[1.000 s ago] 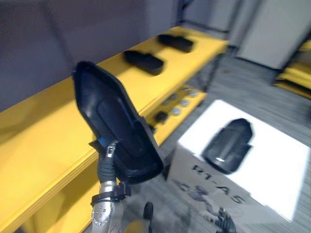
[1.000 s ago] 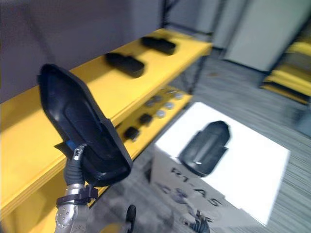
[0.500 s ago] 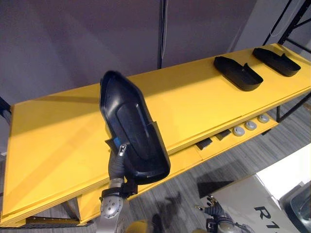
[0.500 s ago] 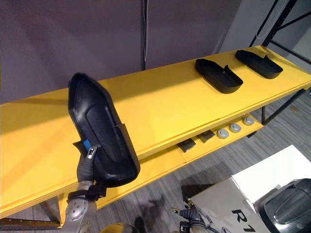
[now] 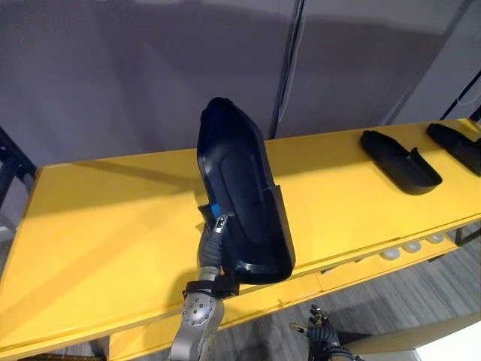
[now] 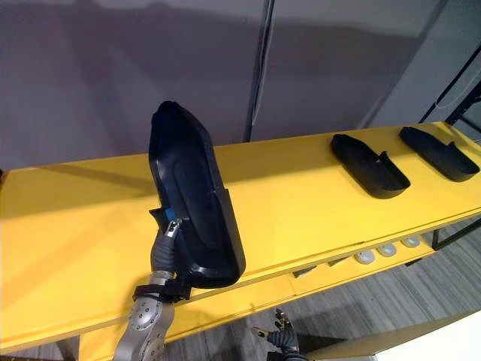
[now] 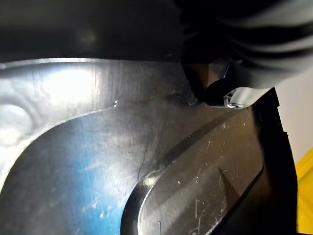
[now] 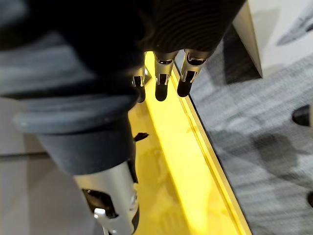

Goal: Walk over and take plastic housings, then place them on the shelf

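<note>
Two housings (image 5: 398,162) lay at the shelf's (image 5: 98,218) right end; the left hand (image 5: 212,244) held a third housing (image 5: 244,195) tight in its fingers, not yet set down.

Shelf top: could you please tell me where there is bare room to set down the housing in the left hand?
The shelf top is bare from its left end through the middle, past the held housing. The right end is crowded: an inner housing and an outer housing lie there.
</note>
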Robot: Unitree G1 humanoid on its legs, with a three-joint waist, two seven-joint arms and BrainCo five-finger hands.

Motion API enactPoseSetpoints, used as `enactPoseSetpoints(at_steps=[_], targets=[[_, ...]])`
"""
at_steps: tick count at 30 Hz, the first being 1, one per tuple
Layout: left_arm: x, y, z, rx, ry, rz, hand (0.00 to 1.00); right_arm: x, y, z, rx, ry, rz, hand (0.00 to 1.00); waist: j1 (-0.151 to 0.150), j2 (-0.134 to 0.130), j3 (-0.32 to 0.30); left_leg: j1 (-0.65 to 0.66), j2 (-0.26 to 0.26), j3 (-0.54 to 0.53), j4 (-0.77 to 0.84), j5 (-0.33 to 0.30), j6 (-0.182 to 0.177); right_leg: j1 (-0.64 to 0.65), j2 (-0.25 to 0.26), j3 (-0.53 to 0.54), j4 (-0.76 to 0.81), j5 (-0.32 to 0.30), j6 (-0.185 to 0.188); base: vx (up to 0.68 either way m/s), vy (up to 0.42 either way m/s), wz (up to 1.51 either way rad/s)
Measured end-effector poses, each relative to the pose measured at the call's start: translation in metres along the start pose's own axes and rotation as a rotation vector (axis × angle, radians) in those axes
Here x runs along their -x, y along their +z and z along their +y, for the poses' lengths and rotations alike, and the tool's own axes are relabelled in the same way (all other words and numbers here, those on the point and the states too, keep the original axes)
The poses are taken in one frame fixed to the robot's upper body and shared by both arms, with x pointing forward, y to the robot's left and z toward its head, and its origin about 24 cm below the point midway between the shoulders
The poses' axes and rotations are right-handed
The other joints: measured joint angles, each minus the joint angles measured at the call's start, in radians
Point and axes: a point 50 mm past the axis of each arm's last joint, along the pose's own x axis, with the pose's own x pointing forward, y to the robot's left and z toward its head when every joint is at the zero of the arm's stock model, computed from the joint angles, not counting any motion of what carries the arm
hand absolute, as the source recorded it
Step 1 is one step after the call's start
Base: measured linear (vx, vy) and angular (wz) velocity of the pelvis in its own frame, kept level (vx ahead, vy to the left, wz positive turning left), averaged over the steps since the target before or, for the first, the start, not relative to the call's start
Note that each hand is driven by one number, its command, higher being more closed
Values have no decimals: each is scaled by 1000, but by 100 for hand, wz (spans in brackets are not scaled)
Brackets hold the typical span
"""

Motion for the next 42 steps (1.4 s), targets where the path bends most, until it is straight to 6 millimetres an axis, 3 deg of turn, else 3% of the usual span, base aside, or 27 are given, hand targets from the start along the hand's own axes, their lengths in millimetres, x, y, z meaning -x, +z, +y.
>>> enactPoseSetpoints(at_steps=[5,6,7,8,9,10,16,18,24,29,30,42], targets=[[-11,-14,-6,-27,-19,55,100,0,-8,-11,24,-20,35,0,-8,5,-29,36,20,14,-26,16,-19,31,21,2,-32,20,-17,112,-74,-9],[-14,-19,-4,-45,-4,75,100,-1,-11,-11,29,-20,55,0,-13,1,-38,7,19,17,42,24,-34,39,15,3,-44,45,-28,53,19,0],[-18,-22,-2,-59,1,86,100,-3,-11,-7,23,-12,62,0,-17,-32,-20,-46,1,32,119,-2,-28,52,-18,15,-45,54,-24,8,44,0],[-20,-24,2,-76,16,94,100,-4,-12,-6,25,-8,72,0,-17,-38,-18,-36,-10,41,24,-21,-8,60,-35,29,-49,54,-24,-22,22,19],[-27,-28,-1,-81,18,112,100,-7,-9,-12,45,-18,69,0,-43,8,-19,-32,46,38,-171,185,-29,62,-5,18,-40,62,-17,-24,29,8],[-33,-33,3,-99,45,138,100,-9,-8,-11,58,-9,76,0,-50,11,-21,-11,47,47,-178,192,-9,47,-4,37,-18,65,-14,13,60,1],[-71,-27,26,-105,210,143,100,-11,-5,-3,54,13,70,0,-70,12,-20,6,58,63,-228,218,-29,40,4,57,-58,74,-11,-10,-5,-14],[-87,-23,33,-77,268,151,100,-12,-4,-3,58,12,67,0,-104,16,-17,17,69,64,-280,254,-34,26,19,57,-59,75,-11,-92,-107,-10],[-101,-23,31,-69,274,183,100,-14,0,-22,106,-20,67,0,-146,24,5,2,59,85,-311,295,-22,9,12,78,-93,76,-9,-115,-21,-15],[-108,-26,31,-49,288,222,100,-15,0,-21,126,-11,71,0,-163,35,33,-17,54,92,-315,317,-20,-11,5,77,-119,81,-9,-198,19,-8],[-108,-26,31,-28,292,229,0,-15,-1,-21,128,-8,76,0,-165,36,33,-19,55,93,-315,319,-21,-13,8,78,-121,78,-10,-129,14,0],[-122,-14,23,39,303,199,0,-17,-2,-18,129,-4,89,0,-169,32,36,-38,51,95,-315,321,-18,-5,8,78,-170,107,-4,20,8,0]])
